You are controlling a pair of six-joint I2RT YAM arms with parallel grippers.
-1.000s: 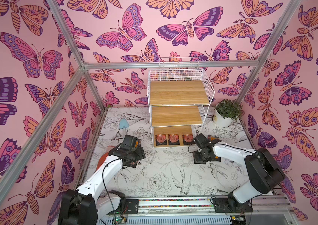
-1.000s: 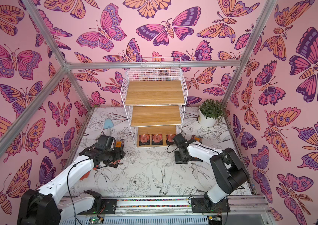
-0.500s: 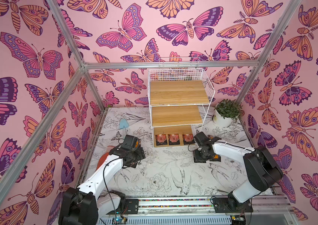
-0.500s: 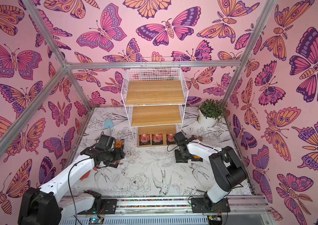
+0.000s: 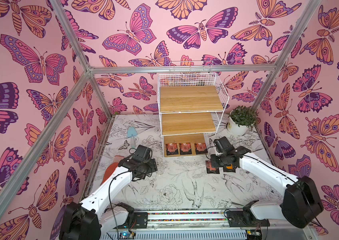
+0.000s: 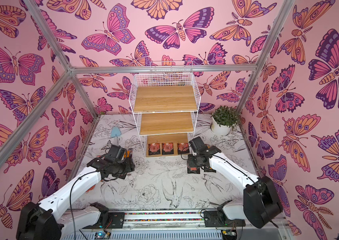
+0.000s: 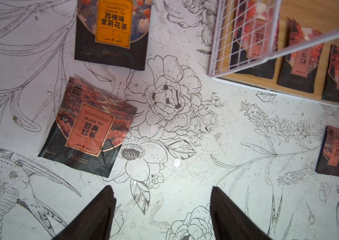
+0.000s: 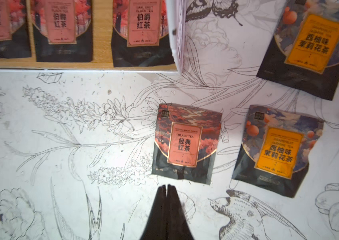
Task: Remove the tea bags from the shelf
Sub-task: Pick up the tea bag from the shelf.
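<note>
Item: shelf (image 5: 191, 99), three tiers; the upper two boards are bare; three tea bags (image 5: 185, 148) are laid in a row on the bottom board.

Already set out on the counter (image 5: 174, 187): a right-side red sachet (image 8: 185, 143) and two right-side orange sachets (image 8: 276, 151); also a left-side red sachet (image 7: 87, 126) and a left-side orange sachet (image 7: 112, 31).

Change noted: over the last second the right elbow has been swung outward and lowered; the right tool (image 8: 167, 186) has been kept pressed together and empty, just short of the right-side red sachet; the left tool (image 7: 162, 188) has been held apart, empty and unmoved; the count on the shelf is unaltered, so three removals are judged outstanding.

Edges: the bottom board is overhung by the middle board and flanked by wire side panels; entry is judged possible only low, through the open front; bare counter is left between the arms for setting down.
</note>
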